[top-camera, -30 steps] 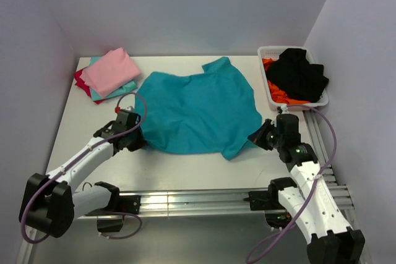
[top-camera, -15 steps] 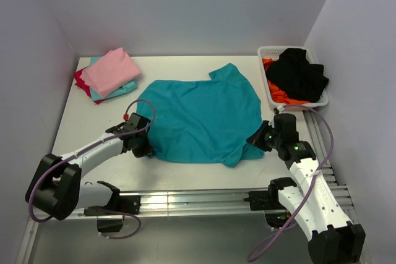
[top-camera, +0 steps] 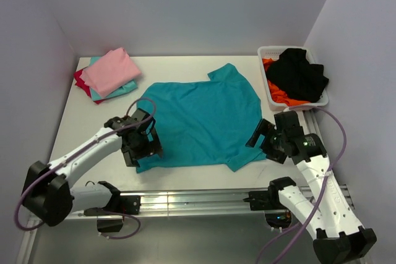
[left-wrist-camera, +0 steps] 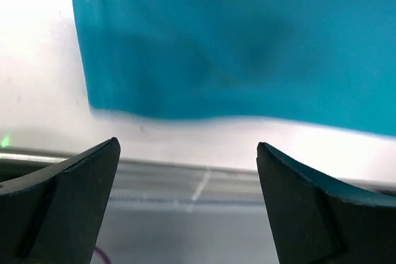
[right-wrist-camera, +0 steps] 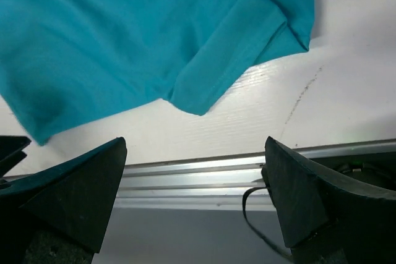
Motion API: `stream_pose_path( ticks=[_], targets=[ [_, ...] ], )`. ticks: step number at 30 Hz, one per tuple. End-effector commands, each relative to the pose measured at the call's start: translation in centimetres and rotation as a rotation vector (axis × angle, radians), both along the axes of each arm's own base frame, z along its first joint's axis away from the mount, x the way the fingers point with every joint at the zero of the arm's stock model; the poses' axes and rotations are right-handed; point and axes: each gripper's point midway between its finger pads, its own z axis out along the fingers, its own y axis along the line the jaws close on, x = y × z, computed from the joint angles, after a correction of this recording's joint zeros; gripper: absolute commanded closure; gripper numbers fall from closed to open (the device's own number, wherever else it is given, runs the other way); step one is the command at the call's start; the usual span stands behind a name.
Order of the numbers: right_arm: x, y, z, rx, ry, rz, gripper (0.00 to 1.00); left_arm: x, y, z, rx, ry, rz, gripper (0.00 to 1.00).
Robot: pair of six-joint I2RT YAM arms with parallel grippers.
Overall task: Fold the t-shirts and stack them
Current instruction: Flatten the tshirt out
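Note:
The main teal t-shirt lies spread flat across the middle of the table, one sleeve toward the back. My left gripper hovers open over its near left corner; the left wrist view shows the shirt's hem ahead of the empty left gripper. By the near right sleeve, my right gripper also stands open. In the right wrist view that sleeve lies just beyond the right gripper, with nothing between its fingers. A folded pink t-shirt tops a lighter teal one and a red one at back left.
A white mesh basket at the back right holds black cloth and orange cloth. A metal rail runs along the near table edge. Walls close in the back and both sides.
Both grippers dragged the teal shirt's near edge toward the front, then let go and opened. The shirt now lies flatter, and both arms have lifted slightly off it.

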Motion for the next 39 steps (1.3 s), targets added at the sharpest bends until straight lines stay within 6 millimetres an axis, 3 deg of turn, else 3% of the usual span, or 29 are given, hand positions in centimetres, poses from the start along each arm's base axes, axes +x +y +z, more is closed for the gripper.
stream_pose_path(
  ticks=[1, 3, 4, 6, 7, 8, 9, 10, 11, 12, 13, 14, 15, 16, 17, 18, 19, 20, 21, 23, 24, 25, 30, 33, 35, 36, 38, 39],
  targets=[
    [1.7, -0.6, 2.6, -0.043, -0.033, -0.043, 0.0, 1.5, -0.3, 6.0, -0.029, -0.119, 0.013, 0.01],
    [4.1, -0.6, 3.8, -0.057, -0.09, -0.055, 0.01, 3.9, -0.4, 8.0, -0.006, -0.216, 0.003, 0.01],
    [6.1, -0.3, 3.8, -0.063, -0.102, -0.054, 0.01, 5.7, -0.7, 9.9, -0.007, -0.283, -0.009, 0.01],
    [9.0, 0.4, 4.7, -0.059, -0.15, -0.03, 0.08, 8.6, -1.5, 10.5, 0.011, -0.314, -0.018, 0.01],
    [11.5, 0.9, 3.9, -0.059, -0.147, -0.027, 0.1, 9.8, -1.2, 10.3, 0.019, -0.316, -0.017, 0.01],
    [13.2, 1.3, 4.3, -0.057, -0.167, -0.022, 0.13, 12.0, -1.9, 9.4, 0.008, -0.331, -0.015, 0.01],
    [15.6, 1.9, 2.9, -0.061, -0.152, -0.001, 0.19, 12.9, -2.8, 9.2, -0.038, -0.327, -0.047, 0.06],
    [16.9, 2.2, 2.3, -0.061, -0.141, 0.007, 0.24, 14.8, -2.2, 7.6, -0.04, -0.302, -0.017, 0.09],
    [18.9, 2.6, 3.0, -0.057, -0.157, 0.008, 0.26, 16.0, -2.1, 6.9, -0.057, -0.296, -0.007, 0.11],
    [20.3, 2.9, 2.6, -0.054, -0.144, 0.026, 0.39, 18.2, -1.9, 6.9, -0.059, -0.331, -0.008, 0.19],
    [21.8, 3.3, -0.1, -0.064, -0.069, 0.037, 0.49, 19.7, -0.9, 4.4, -0.04, -0.27, 0.016, 0.25],
    [24.3, 3.9, 1.4, -0.054, -0.106, 0.044, 0.6, 20.7, -0.6, 3.7, -0.026, -0.256, 0.012, 0.33],
    [25.4, 4.3, -1.1, -0.064, -0.035, 0.063, 0.8, 22.5, -0.7, 4.3, -0.021, -0.274, -0.009, 0.5],
    [26.5, 4.4, -1.6, -0.072, -0.023, 0.066, 0.9, 23.6, 0.3, 2.0, 0.035, -0.229, 0.001, 0.57],
    [28.9, 4.8, 0.1, -0.072, -0.066, 0.065, 0.99, 24.4, 0.4, 1.8, 0.045, -0.224, -0.004, 0.63],
    [29.6, 4.8, -2.2, -0.093, -0.003, 0.071, 1.0, 26.0, 0.3, 2.4, 0.046, -0.253, -0.015, 0.66],
    [31.6, 5.1, -0.8, -0.092, -0.047, 0.071, 1.0, 26.7, 0.7, 1.1, 0.06, -0.226, -0.006, 0.67],
    [32.3, 5.1, -1.3, -0.103, -0.039, 0.075, 1.0, 27.3, 0.8, 0.8, 0.058, -0.222, -0.001, 0.69],
    [32.6, 5.0, -3.6, -0.118, 0.017, 0.082, 1.0, 28.5, 0.7, 1.3, 0.047, -0.244, -0.002, 0.69],
    [34.1, 5.1, -4.0, -0.122, 0.016, 0.08, 1.0, 29.4, 1.5, -0.4, 0.046, -0.21, 0.019, 0.7],
    [34.2, 4.9, -6.0, -0.124, 0.058, 0.072, 1.0, 30.3, 2.1, -0.2, 0.048, -0.218, 0.028, 0.71],
    [34.6, 5.0, -6.5, -0.117, 0.062, 0.07, 1.0, 30.4, 2.4, -1.5, 0.057, -0.187, 0.028, 0.71],
    [35.1, 5.4, -11.1, -0.064, 0.13, 0.028, 1.0, 30.9, 4.1, -3.6, 0.086, -0.151, 0.023, 0.69],
    [35.6, 5.9, -12.8, -0.036, 0.148, 0.01, 1.0, 30.6, 5.0, -5.5, 0.098, -0.114, 0.022, 0.69],
    [36.7, 6.2, -12.8, -0.028, 0.132, 0.002, 1.0, 30.6, 5.7, -6.7, 0.102, -0.093, 0.032, 0.69],
    [36.7, 6.2, -13.7, -0.025, 0.155, -0.004, 1.0, 30.8, 6.0, -6.8, 0.1, -0.094, 0.037, 0.71],
    [38.1, 6.3, -13.1, -0.011, 0.126, -0.012, 1.0, 31.0, 6.0, -7.5, 0.087, -0.083, 0.039, 0.71],
    [38.3, 6.3, -13.9, -0.009, 0.137, -0.015, 1.0, 31.7, 6.1, -7.2, 0.084, -0.098, 0.04, 0.71]
  ],
)
